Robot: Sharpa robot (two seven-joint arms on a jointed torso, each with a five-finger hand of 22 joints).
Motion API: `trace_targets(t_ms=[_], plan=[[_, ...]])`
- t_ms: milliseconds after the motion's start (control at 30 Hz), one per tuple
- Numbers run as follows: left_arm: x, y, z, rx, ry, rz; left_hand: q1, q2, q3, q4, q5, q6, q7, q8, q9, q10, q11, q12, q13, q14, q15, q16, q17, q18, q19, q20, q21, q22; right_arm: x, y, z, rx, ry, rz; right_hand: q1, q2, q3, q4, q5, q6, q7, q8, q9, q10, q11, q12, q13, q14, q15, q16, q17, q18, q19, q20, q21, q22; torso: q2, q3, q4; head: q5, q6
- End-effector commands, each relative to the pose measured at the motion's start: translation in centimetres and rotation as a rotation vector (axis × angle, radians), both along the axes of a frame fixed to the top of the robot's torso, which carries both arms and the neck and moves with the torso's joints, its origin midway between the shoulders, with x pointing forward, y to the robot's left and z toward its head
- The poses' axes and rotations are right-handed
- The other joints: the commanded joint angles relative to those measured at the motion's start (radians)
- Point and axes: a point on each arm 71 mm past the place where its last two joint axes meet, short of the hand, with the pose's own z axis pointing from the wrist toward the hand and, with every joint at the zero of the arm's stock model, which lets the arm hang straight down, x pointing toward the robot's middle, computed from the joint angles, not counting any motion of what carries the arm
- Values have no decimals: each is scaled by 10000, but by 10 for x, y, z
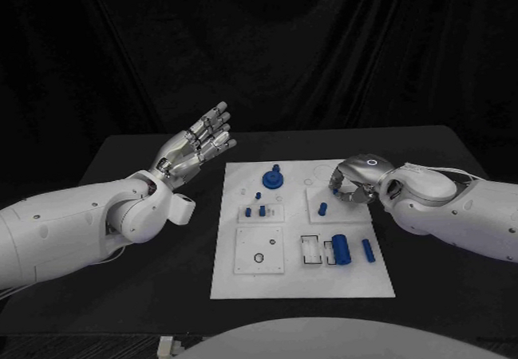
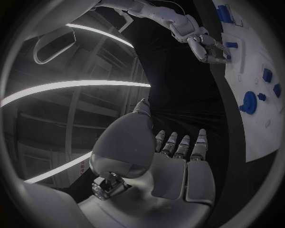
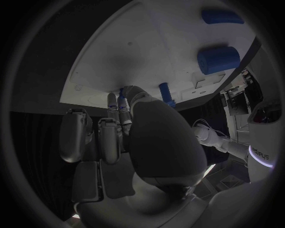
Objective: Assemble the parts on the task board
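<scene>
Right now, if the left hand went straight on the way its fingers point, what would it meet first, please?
Probably nothing: the left hand is open, raised beside the white board, with its fingers aimed away and slightly down toward the table's far edge. The way looks free, though depth is uncertain.

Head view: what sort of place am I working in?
Probably a lab test bench: a black table backed by dark curtain, a white task board of small blue parts, and ceiling strip lights.

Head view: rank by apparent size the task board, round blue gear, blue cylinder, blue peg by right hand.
1. task board
2. round blue gear
3. blue cylinder, close to the gear in size, so that ranking is unsure
4. blue peg
</scene>
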Motion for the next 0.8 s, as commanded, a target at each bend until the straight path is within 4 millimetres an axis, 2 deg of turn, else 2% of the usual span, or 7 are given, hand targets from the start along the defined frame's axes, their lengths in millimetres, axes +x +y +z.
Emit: trace_targets(t_ms=[33,167,400,700,800], plan=[[-1,-2,2,-338,-130,-144,130,31,-80,0,69,28,90,37,12,18,82,80,14,37,85,-5,13,193,69,33,58,82,0,0,-2,-37,58,52,67,-36,108,-11,106,103,9,48,17,100,7,75,-18,652,84,-32,1040,67,-1,79,-20,1822,0,1,4,-18,-1],[0,-3,1,-340,-101,-183,200,56,-103,-6,116,32,106,38,13,22,111,118,18,62,103,8,23,193,112,40,79,134,0,0,-1,18,-10,87,84,-26,244,-76,245,189,9,92,51,198,-9,113,-33,654,84,-25,1051,64,4,77,2,1828,-2,1,2,-21,-1],[0,-3,0,-317,-45,-212,398,124,-140,-19,262,48,156,40,15,28,178,171,23,117,151,37,42,190,223,92,131,259,0,-1,0,151,-179,160,41,19,368,-152,233,415,-12,225,145,453,-43,226,-27,662,84,-9,1075,55,18,79,47,1839,3,-1,4,-11,-1],[1,-4,-1,-260,27,-218,721,206,-176,-48,454,85,251,47,21,39,258,267,33,224,209,99,77,190,390,154,213,446,-1,-2,2,345,-372,168,-65,35,438,-232,17,603,-38,341,253,687,-93,303,-43,672,51,10,1106,34,60,58,160,1871,-3,-1,2,5,-1],[2,-4,-2,-201,43,-157,961,212,-193,-86,579,127,305,55,28,55,319,343,42,291,262,143,96,185,522,196,280,580,-1,-3,3,397,-433,146,-168,42,435,-218,-235,627,-56,361,291,719,-104,296,-66,673,43,12,1108,33,59,50,164,1870,-1,-1,2,-3,-1]])
